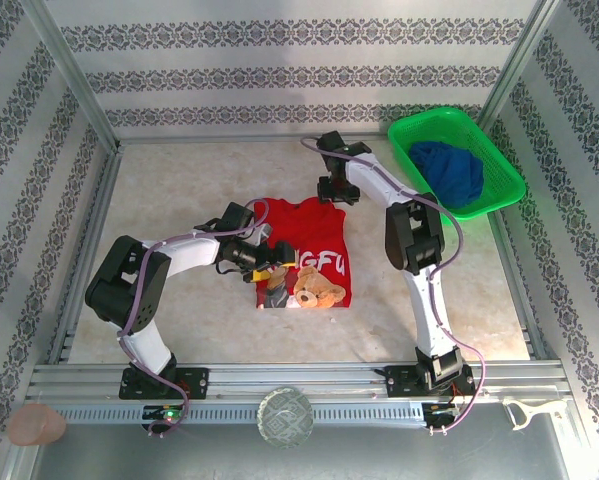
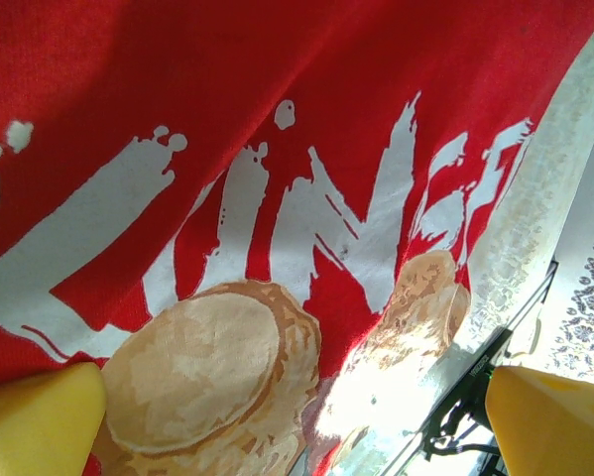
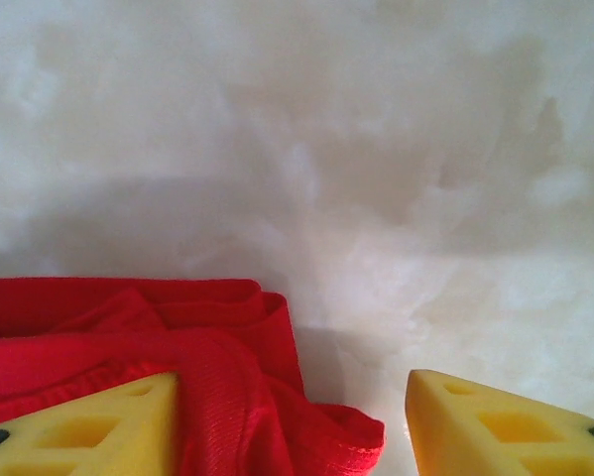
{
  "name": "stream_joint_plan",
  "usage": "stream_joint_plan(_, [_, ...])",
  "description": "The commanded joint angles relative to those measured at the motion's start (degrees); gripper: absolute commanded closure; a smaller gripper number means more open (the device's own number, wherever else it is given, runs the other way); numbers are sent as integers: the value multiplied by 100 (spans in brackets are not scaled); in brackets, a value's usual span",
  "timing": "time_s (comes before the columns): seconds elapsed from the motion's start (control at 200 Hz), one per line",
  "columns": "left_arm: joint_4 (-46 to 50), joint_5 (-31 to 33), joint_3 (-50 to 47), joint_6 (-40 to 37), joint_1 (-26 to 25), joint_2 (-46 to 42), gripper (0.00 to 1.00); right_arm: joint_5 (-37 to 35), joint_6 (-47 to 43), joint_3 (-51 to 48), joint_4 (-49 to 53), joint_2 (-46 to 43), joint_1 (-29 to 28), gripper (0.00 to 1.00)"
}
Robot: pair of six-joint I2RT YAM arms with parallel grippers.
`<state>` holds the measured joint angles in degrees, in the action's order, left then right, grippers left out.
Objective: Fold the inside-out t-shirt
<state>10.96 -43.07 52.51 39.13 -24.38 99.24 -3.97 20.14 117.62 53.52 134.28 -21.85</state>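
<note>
Mostly flat red t-shirt [image 1: 309,228], print up.

Left arm bent sharply at elbow, forearm reaching right; left tool [image 1: 266,262] low, fingers spread wide. Right arm extended forward, wrist turned left; right tool [image 1: 332,190] fingers parted.

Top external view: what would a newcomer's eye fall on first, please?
First comes the bright red t-shirt, lying in the middle of the pale table with a teddy bear print near its front edge. Next is the green basket at the far right corner, which holds a dark blue garment.
</note>
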Motion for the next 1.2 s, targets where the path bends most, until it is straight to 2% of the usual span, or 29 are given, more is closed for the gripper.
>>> stream_joint_plan(0.0, [114, 224, -214, -14, -41, 127, 0, 309, 199, -334, -47, -593, 66, 43])
stream_joint_plan(0.145, [101, 240, -215, 24, -41, 79, 0, 1151, 672, -1697, -902, -1894, -25, 53])
stream_joint_plan(0.265, [62, 236, -239, 68, -40, 62, 0, 1855, 1304, -2903, -2143, -2450, -107, 61])
stream_joint_plan(0.355, [69, 231, -232, 69, -42, 68, 0, 2250, 1826, -3542, -3097, -2351, 0, 71])
stream_joint_plan(0.445, [118, 237, -220, 31, -44, 81, 0, 2544, 2233, -3983, -3977, -2066, 205, 77])
stream_joint_plan(0.61, [168, 238, -154, 16, -48, 56, 0, 2744, 2762, -4364, -4822, -1417, 637, 78])
stream_joint_plan(0.719, [337, 250, 133, -18, -41, -104, 0, 2920, 2776, -4441, -4964, -1526, 812, 78])
stream_joint_plan(0.809, [562, 381, 572, -25, 53, -321, 0, 3143, 2625, -4366, -4866, -2023, 853, 76])
stream_joint_plan(0.874, [635, 523, 923, -27, 232, -426, 0, 3351, 2540, -4244, -4747, -2371, 890, 71])
stream_joint_plan(0.919, [761, 725, 1182, -87, 389, -458, 0, 3314, 2406, -4126, -4414, -2579, 909, 65])
stream_joint_plan(0.984, [815, 984, 1509, -205, 665, -388, 0, 3184, 2161, -3993, -3996, -2774, 933, 48])
stream_joint_plan(1.014, [826, 1051, 1639, -257, 800, -277, 0, 3035, 2052, -3947, -3778, -2828, 937, 41])
stream_joint_plan(1.059, [937, 1070, 1904, -344, 991, -27, 0, 2751, 1846, -3911, -3454, -2862, 945, 35])
stream_joint_plan(1.194, [1863, 1261, 3014, -1090, 1255, 991, 0, 2193, 1713, -4104, -3073, -2831, 981, 32])
